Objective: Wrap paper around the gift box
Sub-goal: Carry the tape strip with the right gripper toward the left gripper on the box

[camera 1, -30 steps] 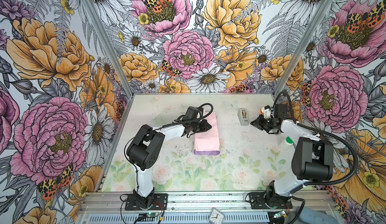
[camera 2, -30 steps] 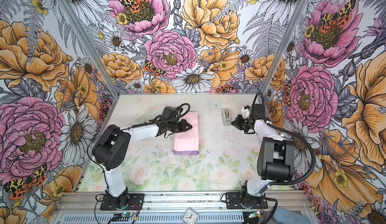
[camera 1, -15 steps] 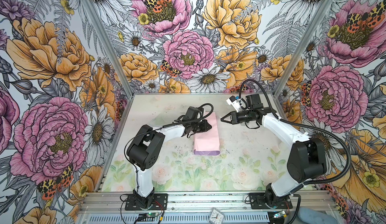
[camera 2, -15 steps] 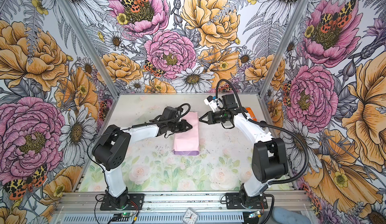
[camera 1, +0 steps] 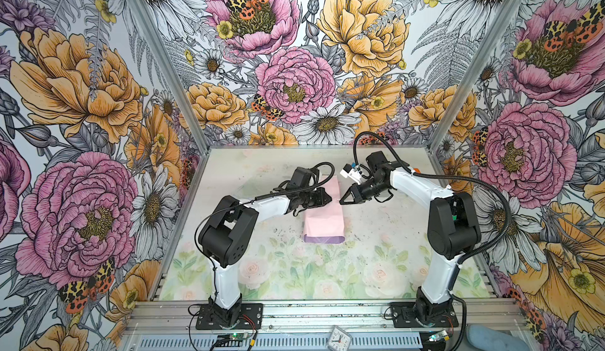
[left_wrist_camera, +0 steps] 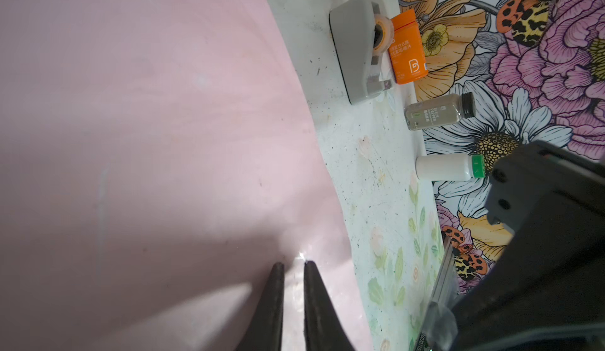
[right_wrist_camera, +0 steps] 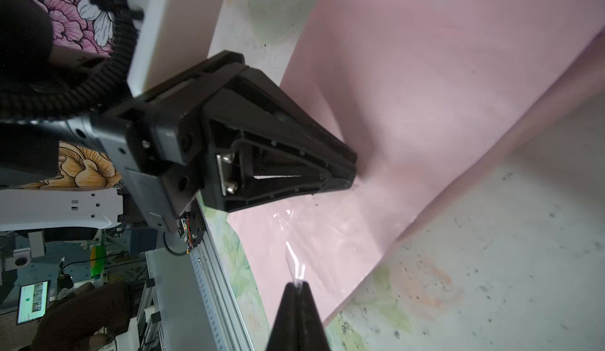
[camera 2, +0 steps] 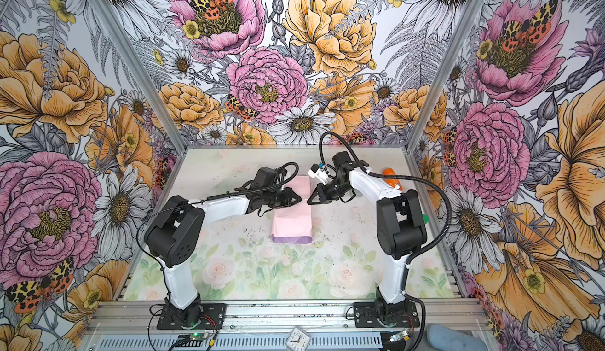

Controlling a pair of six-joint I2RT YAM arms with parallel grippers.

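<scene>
Here, in both top views the paper [camera 1: 322, 221] [camera 2: 291, 221] lies folded in the middle of the counter [camera 1: 262, 267] [camera 2: 229, 267], pale pink face up, with a lilac strip along its near edge. The box cannot be seen. The left gripper [camera 1: 324, 198] [camera 2: 296, 199] reaches in from the left and sets its tips on the paper's far half. The right gripper [camera 1: 343, 201] [camera 2: 311, 201] points at the paper's right edge from the other side, drawn to a point, near the left gripper but apart from it. In a top view an orange pack [camera 2: 389, 174] shows by the right wall. In the left wrist view the left gripper [left_wrist_camera: 291, 265] has its fingers a narrow slit apart, tips down on the pink paper [left_wrist_camera: 147, 136], with a glossy glint at the tips and nothing seen clamped. Beyond the paper's edge, on the bare counter [left_wrist_camera: 366, 169], are a grey dispenser [left_wrist_camera: 353, 48], the orange pack [left_wrist_camera: 407, 48], a pepper bottle [left_wrist_camera: 438, 113] and a white bottle [left_wrist_camera: 445, 167], all lined up by the wall. In the right wrist view the right gripper [right_wrist_camera: 296, 285] is closed tight, pinching a clear strip of tape [right_wrist_camera: 291, 254] that rises from its tips over the paper [right_wrist_camera: 425, 87]. The left gripper [right_wrist_camera: 350, 172] presses its tips on the same sheet. Bare counter [right_wrist_camera: 507, 234] lies beside it.
</scene>
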